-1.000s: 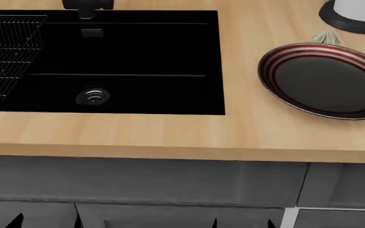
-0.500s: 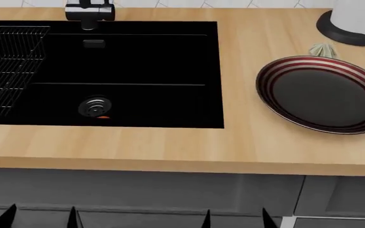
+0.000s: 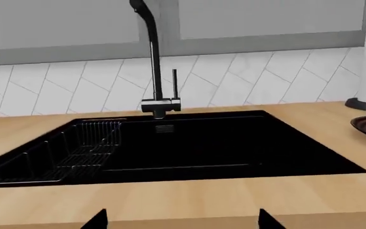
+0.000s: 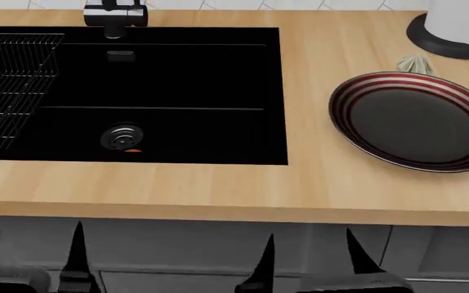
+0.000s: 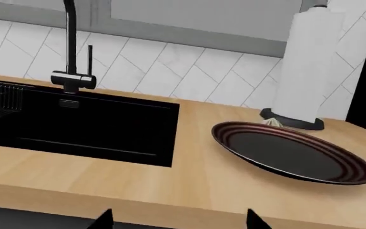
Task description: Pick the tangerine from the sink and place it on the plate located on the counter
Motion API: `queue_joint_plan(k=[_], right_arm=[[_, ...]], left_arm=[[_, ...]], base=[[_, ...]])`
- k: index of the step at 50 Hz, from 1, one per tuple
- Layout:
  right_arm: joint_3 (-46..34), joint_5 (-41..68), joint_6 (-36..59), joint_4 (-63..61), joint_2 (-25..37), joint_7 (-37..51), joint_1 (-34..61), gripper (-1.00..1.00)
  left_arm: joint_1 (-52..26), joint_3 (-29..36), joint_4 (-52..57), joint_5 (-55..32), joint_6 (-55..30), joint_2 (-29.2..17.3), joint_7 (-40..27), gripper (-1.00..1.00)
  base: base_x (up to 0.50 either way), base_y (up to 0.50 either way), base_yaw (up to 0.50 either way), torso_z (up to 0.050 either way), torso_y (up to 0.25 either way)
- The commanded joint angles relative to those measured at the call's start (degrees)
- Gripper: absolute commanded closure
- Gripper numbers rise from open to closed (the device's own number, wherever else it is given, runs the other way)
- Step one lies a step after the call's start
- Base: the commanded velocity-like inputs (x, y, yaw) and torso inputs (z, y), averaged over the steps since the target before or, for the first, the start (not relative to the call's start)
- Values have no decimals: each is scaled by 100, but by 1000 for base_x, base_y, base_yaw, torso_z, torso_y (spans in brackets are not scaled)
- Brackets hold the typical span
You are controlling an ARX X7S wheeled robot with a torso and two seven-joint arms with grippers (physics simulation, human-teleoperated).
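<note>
Bright, even, sharp renders; the sink point(image 4: 178, 79) interior stays near-black.

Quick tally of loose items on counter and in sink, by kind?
Plate: 1
Tangerine, only a sliver showing beside the drain: 1
Paper towel roll: 1
Beige bulb: 1
Wire rack: 1
Total: 5

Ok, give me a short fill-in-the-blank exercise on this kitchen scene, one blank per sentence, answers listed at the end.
1. The tangerine lies in the sink right beside the round metal ____.
2. The plate rests on the ____.
3. Nothing lies on the plate: it is ____.
4. Both the left gripper and right gripper have their jaws ____.

Answers: drain; counter; empty; open
</note>
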Motion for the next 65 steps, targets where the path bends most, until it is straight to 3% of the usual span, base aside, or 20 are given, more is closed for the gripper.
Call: queue_joint_plan(k=[1,13,21,25,30,36,41,44,47,65], right_arm=[[-137,-135,1285,-1126,189,-63,729,-100],[-142,24,2444,-767,168,-364,2326,-100],[-114,279,2469,803,27,-679,3689,-100],[-138,271,2073,2269,-35,-755,4454,-100],[-58,398,1073,4377,-140,-993,5365,-100],[-131,349,597,5811,-234,-1039,6169,-100],[-151,372,-166,7499,-364,-1185,6938,-100],[-210,306,-1093,9242,-497,-1231,7643,-100],[-128,345,-1169,9596,-489,-1268,7807,-100],[141,182,-1064,9598,-556,-1570,7750,-100]], left_arm=[[-988,-5,1429,-304,-1905,-112,-25,-100],[-2721,-342,1238,-887,-3357,14,31,-100],[-4105,-223,-764,-851,-2981,110,232,-100],[-4732,-381,-1838,-1099,-2963,242,459,-100],[-5565,-287,-3460,-886,-2386,275,495,-100],[-6222,-185,-5020,-689,-1651,357,480,-100],[-7035,-67,-7124,-474,-607,442,525,-100],[-7611,-95,-8556,-468,113,508,631,-100],[-8071,-90,-9981,-399,922,585,710,-100],[-7781,-305,-9990,76,997,604,717,-100]], base=[[0,0,0,50,39],[0,0,0,50,38],[0,0,0,50,38],[0,0,0,50,40],[0,0,0,50,39],[0,0,0,50,39],[0,0,0,50,39],[0,0,0,50,40],[0,0,0,50,38],[402,-189,0,50,38]])
